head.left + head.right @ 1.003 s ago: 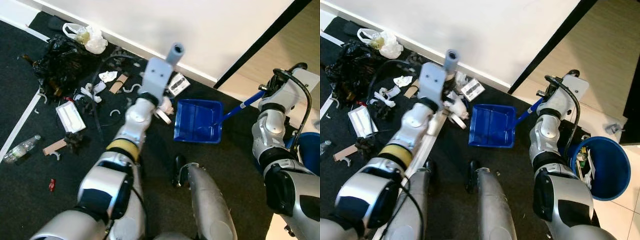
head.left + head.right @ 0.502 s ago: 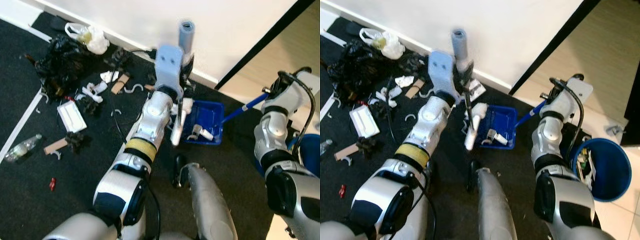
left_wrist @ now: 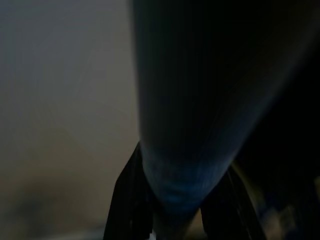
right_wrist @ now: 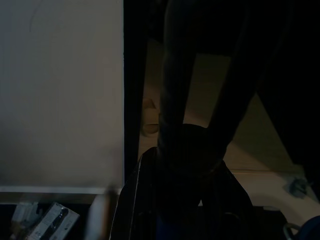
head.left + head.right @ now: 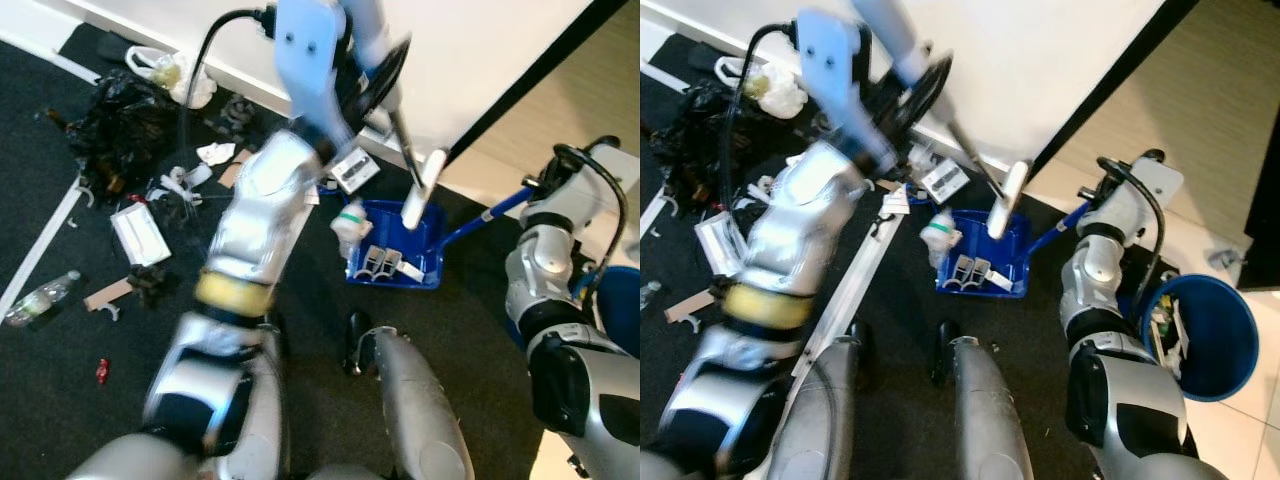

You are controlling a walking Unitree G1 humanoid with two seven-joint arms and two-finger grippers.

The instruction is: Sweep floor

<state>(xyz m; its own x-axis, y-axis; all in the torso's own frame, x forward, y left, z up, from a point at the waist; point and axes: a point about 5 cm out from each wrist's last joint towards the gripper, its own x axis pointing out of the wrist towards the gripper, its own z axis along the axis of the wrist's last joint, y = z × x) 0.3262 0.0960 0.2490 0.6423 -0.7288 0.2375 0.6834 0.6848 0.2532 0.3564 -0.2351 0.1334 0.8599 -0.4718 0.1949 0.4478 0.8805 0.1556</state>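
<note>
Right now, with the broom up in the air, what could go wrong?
The broom swings raised above the dustpan, so it could knock the pieces in the pan back onto the floor. The right gripper holds the pan's handle; a bump might tip it. Plenty of litter lies on the dark floor to the left, so a wide swing may scatter it further.

Domestic interior: dark carpet [image 5: 300, 300] strewn with household litter beside a white wall [image 5: 450, 60] and skirting, a wood-look floor [image 5: 1210, 110] through a doorway, and a blue waste bin [image 5: 1215, 340] on pale tiles.
</note>
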